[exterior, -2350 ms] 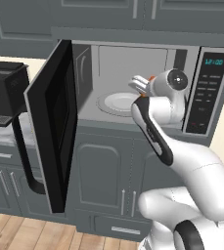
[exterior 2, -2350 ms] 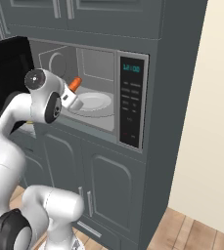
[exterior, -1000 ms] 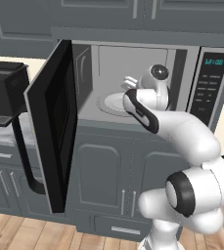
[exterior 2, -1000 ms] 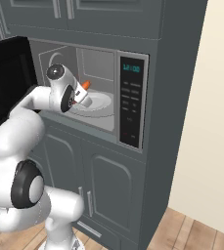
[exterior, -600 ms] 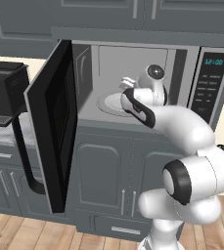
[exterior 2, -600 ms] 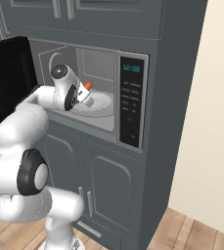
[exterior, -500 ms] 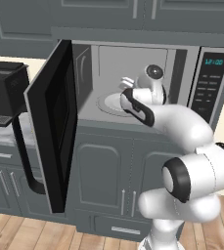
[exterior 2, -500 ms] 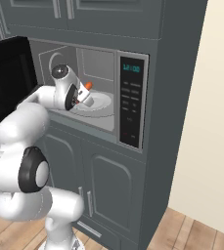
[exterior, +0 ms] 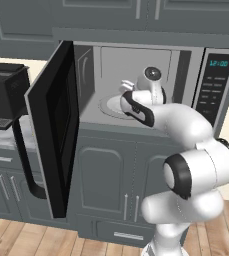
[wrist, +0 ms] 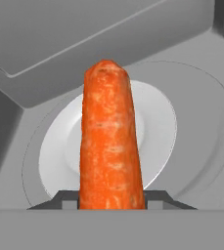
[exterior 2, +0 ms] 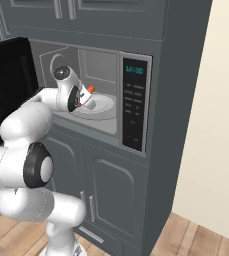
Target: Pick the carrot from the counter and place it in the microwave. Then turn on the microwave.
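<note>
My gripper (wrist: pixel 111 197) is shut on the carrot (wrist: pixel 111 141), an orange stick that points away from the hand, its base between the two dark fingertips (wrist: pixel 64 198). In the right base view the gripper (exterior 2: pixel 86 97) is inside the open microwave (exterior 2: pixel 134 100) with the carrot (exterior 2: pixel 90 89) sticking out just above the round white plate (exterior 2: pixel 103 104). The plate (wrist: pixel 157 127) lies on the microwave floor beneath the carrot. The microwave door (exterior: pixel 53 130) is swung wide open to the left. The marble counter (exterior: pixel 3 141) lies at the far left.
A black coffee machine (exterior: pixel 3 92) stands on the counter left of the open door. The keypad with its cyan display (exterior: pixel 213 85) is to the right of the cavity. Grey cabinets (exterior: pixel 106 180) sit below, and a cream wall (exterior 2: pixel 211 125) is at the right.
The arm has pushed the carrot from the microwave's mouth deeper in, over the plate. In the last half second it hardly moves.
</note>
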